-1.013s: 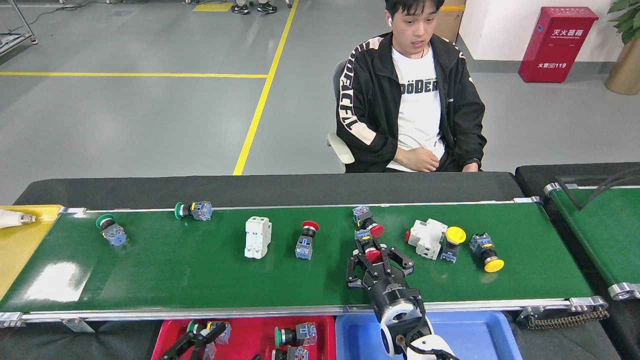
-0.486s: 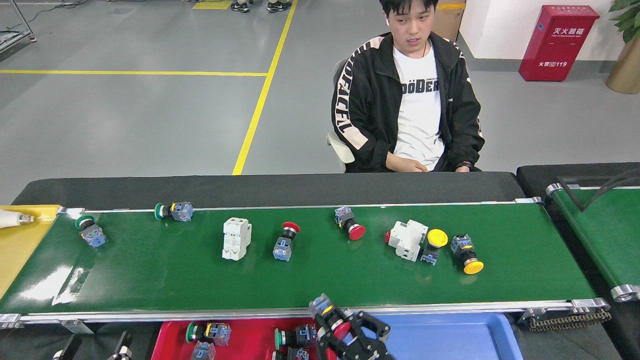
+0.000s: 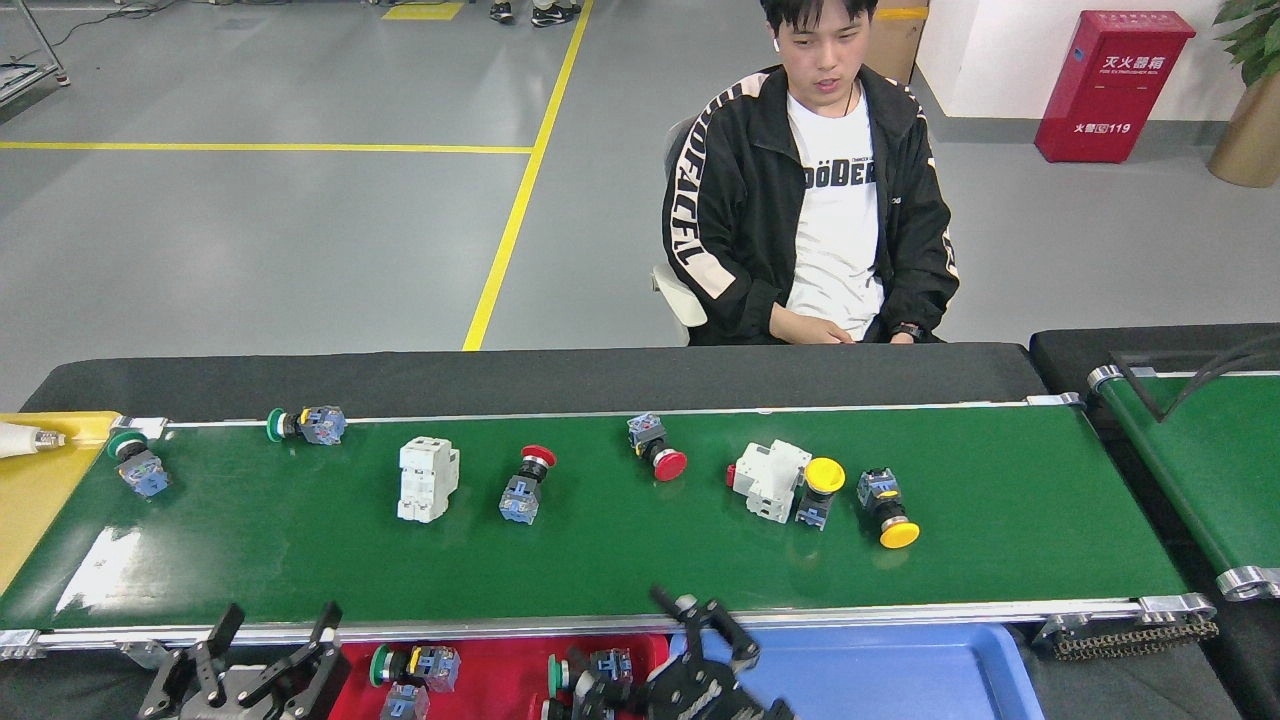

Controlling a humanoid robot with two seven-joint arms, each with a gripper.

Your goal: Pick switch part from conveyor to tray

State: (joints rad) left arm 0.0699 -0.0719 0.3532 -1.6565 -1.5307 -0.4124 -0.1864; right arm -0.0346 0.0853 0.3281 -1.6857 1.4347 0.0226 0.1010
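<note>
While the left gripper (image 3: 262,640) stands with jaws apart and empty at 7 o'clock, push-button switch parts (image 3: 527,482) lie along the conveyor (image 3: 620,560); more rest in the red tray (image 3: 500,670) at 6 o'clock. The right gripper (image 3: 700,620), over the seam with the blue tray (image 3: 900,670), is spread and empty.

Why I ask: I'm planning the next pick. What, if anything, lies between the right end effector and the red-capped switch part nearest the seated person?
Nothing visible does. Between the open right end effector and the red-capped switch part lies only bare glossy green conveyor belt and its near silver edge rail.
</note>
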